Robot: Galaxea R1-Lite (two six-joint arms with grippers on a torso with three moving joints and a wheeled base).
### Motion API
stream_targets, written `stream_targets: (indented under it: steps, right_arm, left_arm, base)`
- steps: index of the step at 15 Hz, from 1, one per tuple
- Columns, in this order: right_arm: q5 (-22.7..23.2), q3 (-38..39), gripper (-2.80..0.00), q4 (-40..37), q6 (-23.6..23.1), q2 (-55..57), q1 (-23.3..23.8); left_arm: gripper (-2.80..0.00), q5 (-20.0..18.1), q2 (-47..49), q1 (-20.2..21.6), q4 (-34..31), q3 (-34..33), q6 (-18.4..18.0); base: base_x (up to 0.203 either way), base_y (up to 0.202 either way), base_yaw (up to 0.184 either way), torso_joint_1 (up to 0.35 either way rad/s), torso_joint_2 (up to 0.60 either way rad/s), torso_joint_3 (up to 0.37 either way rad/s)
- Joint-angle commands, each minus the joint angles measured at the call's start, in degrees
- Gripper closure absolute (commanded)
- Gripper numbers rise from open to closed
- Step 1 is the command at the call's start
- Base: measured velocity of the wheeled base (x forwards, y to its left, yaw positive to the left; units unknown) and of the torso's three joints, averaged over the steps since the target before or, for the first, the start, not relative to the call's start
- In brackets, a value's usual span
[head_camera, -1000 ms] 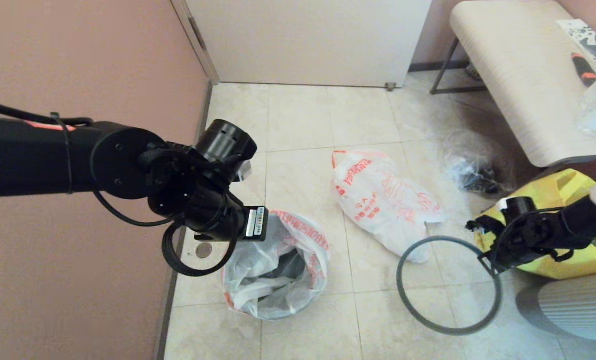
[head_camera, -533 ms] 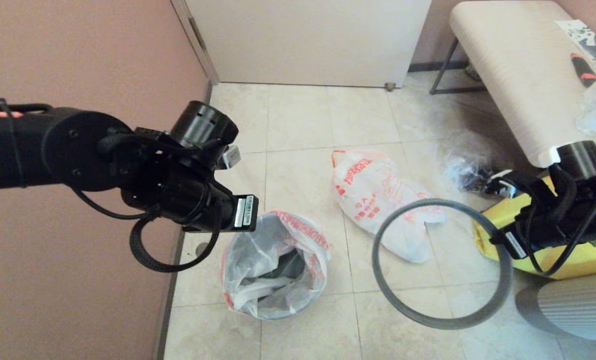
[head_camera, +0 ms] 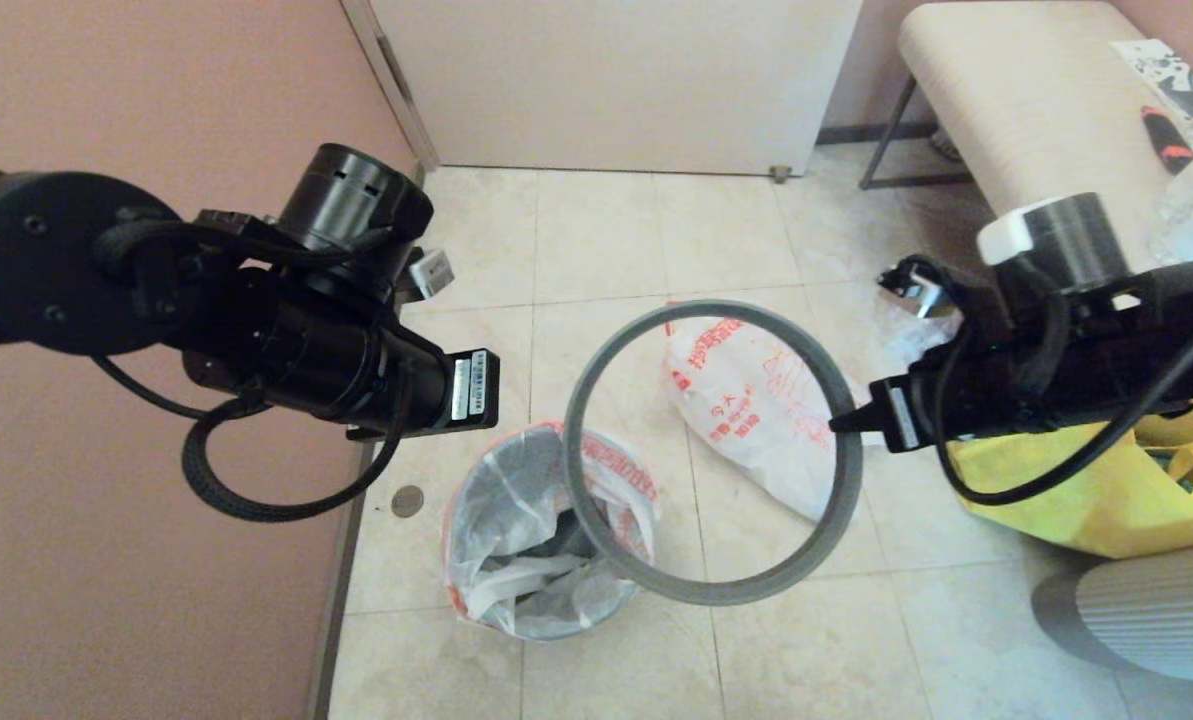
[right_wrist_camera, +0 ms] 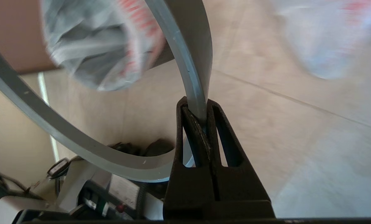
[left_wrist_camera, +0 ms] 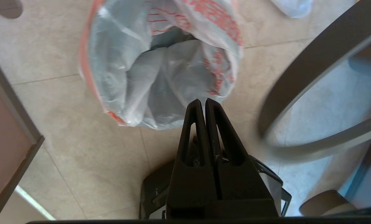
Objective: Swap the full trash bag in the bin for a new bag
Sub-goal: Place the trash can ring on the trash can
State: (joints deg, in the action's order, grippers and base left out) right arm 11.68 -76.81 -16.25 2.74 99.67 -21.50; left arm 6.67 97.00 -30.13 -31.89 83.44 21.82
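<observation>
The bin (head_camera: 568,532) stands on the floor tiles. The new bag (head_camera: 616,465), white with red lettering, lines it and drapes over its edge, so little of the black wall shows. My right gripper (head_camera: 841,423) is shut on the dark grey hoop (head_camera: 726,597) and holds it in the air, tilted, its left part over the bin. The full trash bag (head_camera: 756,400) lies on the floor behind the hoop. My left gripper (left_wrist_camera: 203,101) is shut on nothing and hovers above the bin's near left side. In the right wrist view the fingers (right_wrist_camera: 195,105) clamp the hoop (right_wrist_camera: 191,62).
A pink wall (head_camera: 156,100) runs close along the bin's left. A yellow tote (head_camera: 1106,490) and a clear bag with dark contents (head_camera: 916,320) lie at the right under a pale bench (head_camera: 1036,130). A white door (head_camera: 616,80) closes the back.
My right gripper has lifted the hoop off the floor and carried it left, up over the bin. My left arm has risen and drawn back to the left.
</observation>
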Motion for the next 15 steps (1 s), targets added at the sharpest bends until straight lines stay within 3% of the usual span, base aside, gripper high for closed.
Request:
stream_targets:
  steps: [1,5,8,12,15]
  right_arm:
    - [-3.0,-5.24,0.0,-0.68,0.64,9.1,-6.04]
    - [-8.46,-18.95,0.0,-2.86,1.97,21.61,-12.52]
    - [-12.43,-27.56,0.0,-8.44,4.46,29.76,-16.1]
    - [-13.7,-35.6,0.0,-15.54,5.16,36.35,-16.61]
    - [-13.7,-36.01,0.0,-15.34,5.0,37.41,-16.74]
  left_arm:
    - [0.0,0.15,1.56,1.68,-0.19,0.68,0.0]
    - [0.0,-0.08,1.36,7.57,0.0,2.92,-1.28]
    - [0.0,0.18,2.66,8.07,-0.09,3.05,-1.34]
    - [0.0,0.53,1.26,9.74,-0.1,3.22,-1.75]
    - [0.0,0.53,1.7,9.74,-0.19,3.14,-1.87]
  base:
    - [0.0,0.0,0.0,0.0,0.0,0.0]
    - [0.0,0.0,0.0,0.0,0.0,0.0]
    - [0.0,0.0,0.0,0.0,0.0,0.0]
    - [0.0,0.0,0.0,0.0,0.0,0.0]
    - [0.0,0.0,0.0,0.0,0.0,0.0]
